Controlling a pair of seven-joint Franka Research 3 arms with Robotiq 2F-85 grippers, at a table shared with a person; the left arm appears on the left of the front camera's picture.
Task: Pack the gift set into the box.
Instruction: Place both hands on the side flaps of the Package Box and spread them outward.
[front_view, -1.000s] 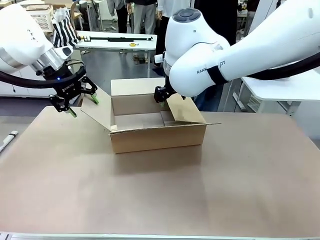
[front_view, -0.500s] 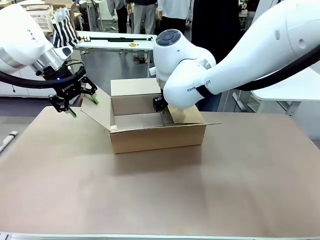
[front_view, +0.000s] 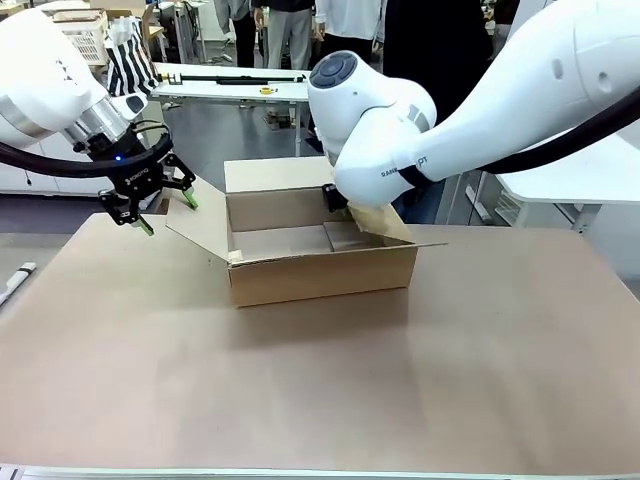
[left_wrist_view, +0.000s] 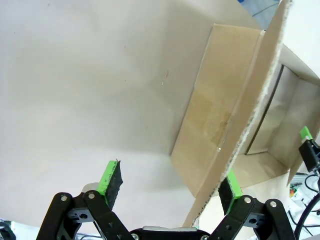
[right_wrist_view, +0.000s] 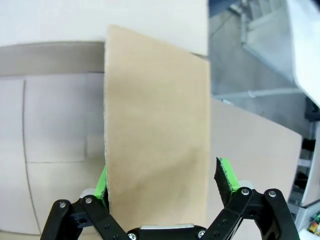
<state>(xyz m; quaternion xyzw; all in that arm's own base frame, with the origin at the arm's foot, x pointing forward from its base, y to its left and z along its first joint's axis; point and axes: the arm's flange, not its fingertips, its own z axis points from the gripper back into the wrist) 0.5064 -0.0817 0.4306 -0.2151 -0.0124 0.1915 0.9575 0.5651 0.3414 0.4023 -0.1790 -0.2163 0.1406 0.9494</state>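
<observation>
Box (front_view: 320, 278) slid right — its flap (right_wrist_view: 157, 100) inside the open right hand (right_wrist_view: 163, 179).

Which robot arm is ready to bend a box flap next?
Probably the right one: the right claw is open around the right flap of the large brown cardboard box. The left claw hangs open just at the left flap's edge.

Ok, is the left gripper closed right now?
No, in the left wrist view the left gripper is open, its green-padded fingers spread wide apart near a flap edge of the box.
</observation>
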